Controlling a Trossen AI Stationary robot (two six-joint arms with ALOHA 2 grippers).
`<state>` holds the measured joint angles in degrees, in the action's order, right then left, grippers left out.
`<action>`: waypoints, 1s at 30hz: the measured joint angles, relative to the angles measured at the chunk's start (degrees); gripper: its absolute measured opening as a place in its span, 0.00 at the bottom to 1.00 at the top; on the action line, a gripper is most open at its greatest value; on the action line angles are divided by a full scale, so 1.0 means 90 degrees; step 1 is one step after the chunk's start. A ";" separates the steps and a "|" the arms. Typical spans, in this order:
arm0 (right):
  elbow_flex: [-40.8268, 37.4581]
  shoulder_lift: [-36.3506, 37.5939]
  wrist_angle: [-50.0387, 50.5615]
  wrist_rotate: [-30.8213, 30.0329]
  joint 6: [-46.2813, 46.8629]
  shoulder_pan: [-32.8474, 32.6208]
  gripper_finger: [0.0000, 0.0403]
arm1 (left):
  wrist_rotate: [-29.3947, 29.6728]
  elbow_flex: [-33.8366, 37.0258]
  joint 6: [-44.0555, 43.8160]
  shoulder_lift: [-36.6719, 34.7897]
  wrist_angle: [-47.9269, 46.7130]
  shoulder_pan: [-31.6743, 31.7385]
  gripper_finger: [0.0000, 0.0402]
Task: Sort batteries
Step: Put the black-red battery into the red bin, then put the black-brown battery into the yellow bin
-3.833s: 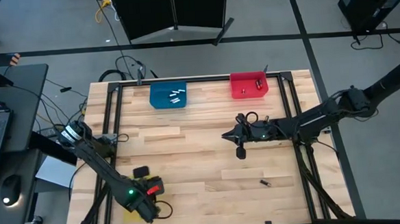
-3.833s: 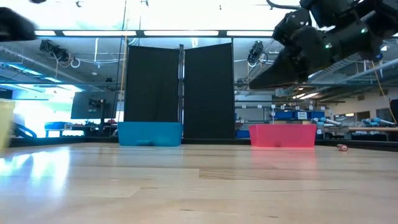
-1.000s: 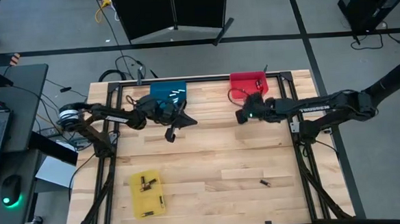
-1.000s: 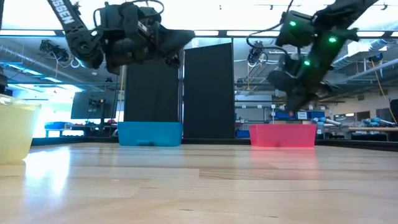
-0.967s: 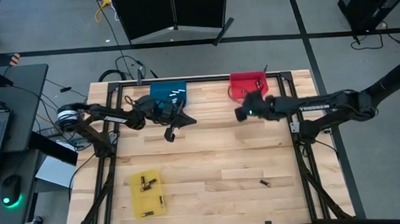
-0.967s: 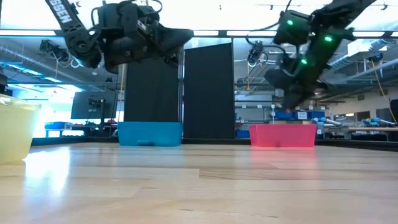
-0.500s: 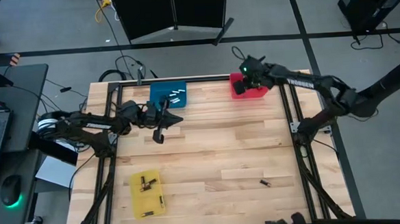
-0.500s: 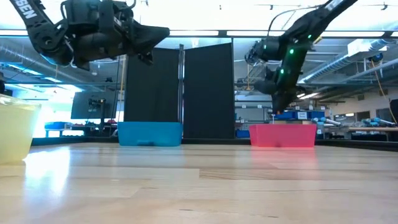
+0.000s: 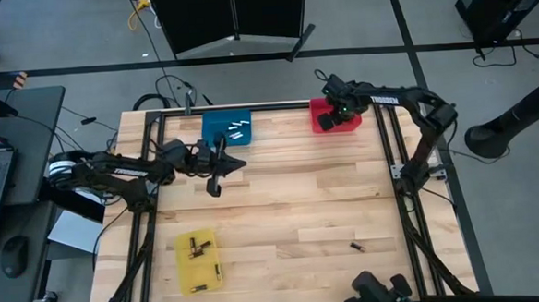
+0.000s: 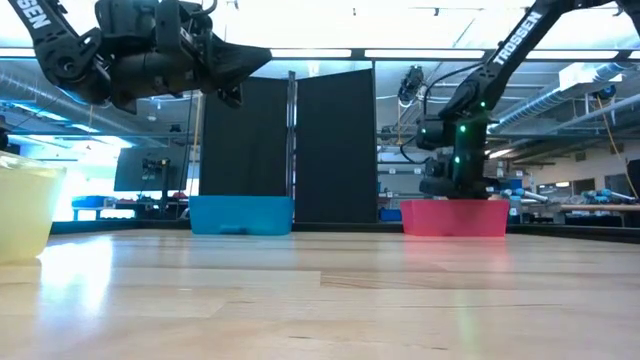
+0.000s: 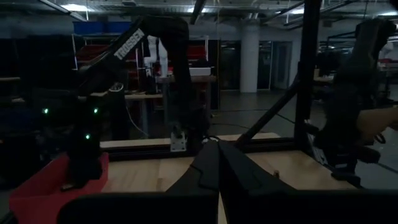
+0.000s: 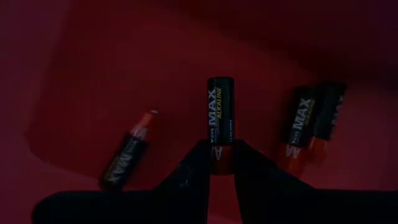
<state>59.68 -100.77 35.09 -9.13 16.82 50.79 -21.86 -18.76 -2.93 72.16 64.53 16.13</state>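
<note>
Black-and-red "MAX ALKALINE" battery (image 12: 221,117) pinched upright in right pincer (image 12: 221,163) inside red bin (image 12: 93,81).

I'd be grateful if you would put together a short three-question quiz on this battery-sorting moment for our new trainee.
1. True or false: the right gripper is shut on a battery above the red bin.
2. Multiple choice: besides the held one, how many batteries show in the red bin in the right wrist view? A) none B) three C) six
3. Fill in: one stray battery lies on the table, nearer the ___ arm's side.

Key: 1 true; 2 B; 3 right.
</note>
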 joint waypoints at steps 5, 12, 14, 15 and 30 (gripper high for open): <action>0.0019 -0.0119 0.0009 0.0083 -0.0015 0.0077 0.14 | 0.0310 0.0000 0.0167 0.0015 -0.0012 -0.0103 0.01; 0.0087 0.0207 0.0143 -0.0016 -0.0072 0.0082 0.36 | 0.0312 -0.0002 0.0145 0.0015 -0.0030 -0.0103 0.01; 0.0242 0.0344 0.0318 -0.0029 -0.0195 0.0082 0.42 | 0.0312 -0.0002 0.0143 0.0015 -0.0029 -0.0103 0.01; 0.0337 0.0416 0.0474 -0.0032 -0.0263 0.0073 0.45 | 0.0312 -0.0002 0.0143 0.0015 -0.0030 -0.0103 0.01; 0.0386 0.1863 0.2272 -0.0305 -0.0133 -0.3036 0.05 | 0.0589 -0.0005 0.0628 0.0022 -0.0546 -0.0099 0.01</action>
<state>63.15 -84.01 55.54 -11.87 15.62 23.46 -16.56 -18.81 2.72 72.36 59.61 15.25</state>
